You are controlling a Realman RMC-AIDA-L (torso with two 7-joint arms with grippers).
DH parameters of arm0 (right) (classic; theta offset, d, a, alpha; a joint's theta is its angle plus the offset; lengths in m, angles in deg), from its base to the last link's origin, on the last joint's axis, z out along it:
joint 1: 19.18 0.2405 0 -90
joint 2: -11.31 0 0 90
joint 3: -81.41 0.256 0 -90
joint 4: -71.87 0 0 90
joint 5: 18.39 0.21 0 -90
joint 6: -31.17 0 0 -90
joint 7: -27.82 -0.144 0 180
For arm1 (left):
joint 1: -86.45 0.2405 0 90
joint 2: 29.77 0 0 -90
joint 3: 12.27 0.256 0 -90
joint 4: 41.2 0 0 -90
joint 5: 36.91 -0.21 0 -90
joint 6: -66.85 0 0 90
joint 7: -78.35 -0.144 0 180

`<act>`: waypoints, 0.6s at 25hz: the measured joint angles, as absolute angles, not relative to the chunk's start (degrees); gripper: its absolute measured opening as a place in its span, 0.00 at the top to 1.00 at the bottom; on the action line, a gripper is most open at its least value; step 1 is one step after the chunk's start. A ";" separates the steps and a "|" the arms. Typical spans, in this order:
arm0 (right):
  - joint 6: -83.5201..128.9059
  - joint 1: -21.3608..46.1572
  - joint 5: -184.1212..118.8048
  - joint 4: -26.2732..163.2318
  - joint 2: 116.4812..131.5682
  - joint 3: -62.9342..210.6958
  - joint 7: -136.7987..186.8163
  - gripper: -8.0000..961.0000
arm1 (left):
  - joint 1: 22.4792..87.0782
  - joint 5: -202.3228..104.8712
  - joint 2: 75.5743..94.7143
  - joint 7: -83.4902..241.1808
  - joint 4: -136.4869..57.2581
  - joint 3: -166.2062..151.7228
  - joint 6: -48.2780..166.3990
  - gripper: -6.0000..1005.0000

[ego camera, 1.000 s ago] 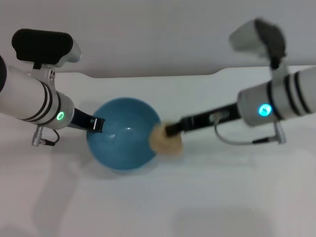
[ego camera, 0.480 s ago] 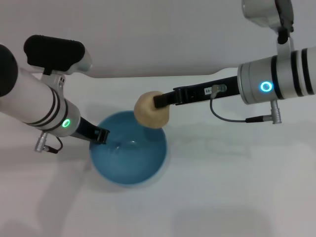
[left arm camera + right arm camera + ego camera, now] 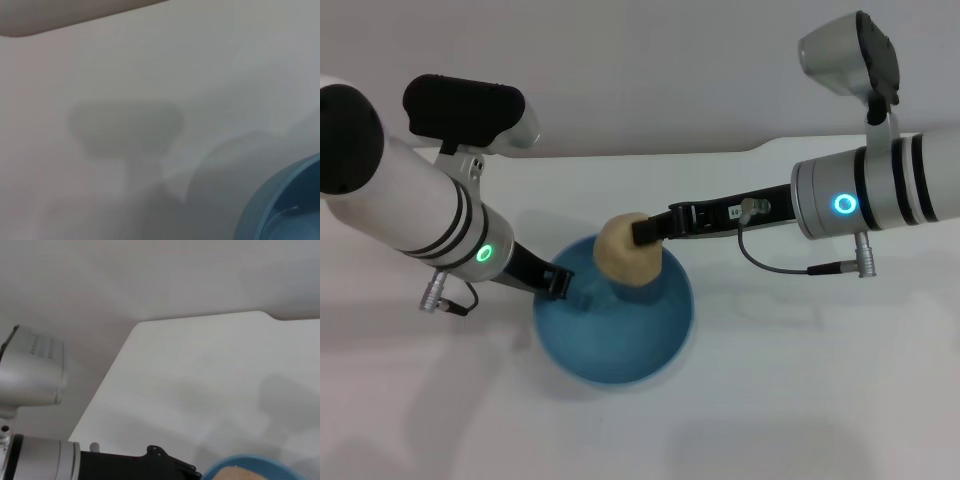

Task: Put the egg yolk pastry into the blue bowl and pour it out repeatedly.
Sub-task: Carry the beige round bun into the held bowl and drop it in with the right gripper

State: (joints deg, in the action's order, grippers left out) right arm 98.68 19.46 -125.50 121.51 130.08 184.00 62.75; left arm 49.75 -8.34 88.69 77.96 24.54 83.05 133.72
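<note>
Black-fingered, the right gripper (image 3: 642, 236) is clamped on the egg yolk pastry (image 3: 628, 253), a pale tan ball held in the air over the far part of the blue bowl (image 3: 620, 345), above the hollow and just inside the rim as the head view shows it. The step in hand appears to be the release into the bowl. It is done best by bringing the pastry a little lower and nearer the middle of the hollow before the fingers part, so that the ball drops a short way and does not bounce off the glossy wall or roll over the rim. The right arm reaches in from the robot's right, its forearm nearly level and its slim black finger stem pointing toward the bowl. The left gripper (image 3: 558, 282) is closed on the bowl's rim at the robot's left side, and should keep a firm hold to steady the bowl during the drop. The left arm slants down from the upper left toward that rim. The bowl rests on the white bench (image 3: 800, 400).
</note>
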 joint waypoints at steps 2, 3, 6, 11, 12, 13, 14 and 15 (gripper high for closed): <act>98.50 19.47 -124.93 121.23 130.12 183.97 63.95 0.94 | 49.34 -8.33 88.71 78.19 24.54 83.39 133.93 0.99; 98.43 19.49 -124.34 120.93 130.12 183.87 64.62 0.93 | 49.17 -8.32 88.71 78.27 24.54 83.62 133.99 0.99; 98.43 19.56 -122.94 120.08 130.14 182.82 65.34 0.92 | 48.85 -8.30 88.70 78.82 24.59 84.31 134.00 0.99; 98.81 19.49 -122.73 120.03 130.14 181.90 66.45 0.89 | 48.55 -8.26 88.62 78.97 24.62 84.52 134.01 0.99; 98.82 19.40 -122.72 120.06 130.14 181.89 66.50 0.88 | 48.46 -8.26 88.61 78.99 24.63 84.51 134.01 0.99; 98.84 19.28 -122.71 120.13 130.13 181.94 66.51 0.87 | 48.40 -8.26 88.60 79.01 24.63 84.51 134.03 0.99; 98.86 19.09 -122.65 120.27 130.11 182.09 66.52 0.86 | 48.34 -8.26 88.58 79.03 24.63 84.51 134.11 0.99; 98.86 18.85 -122.45 120.53 130.10 182.48 66.52 0.84 | 48.28 -8.26 88.56 79.03 24.63 84.51 134.21 0.99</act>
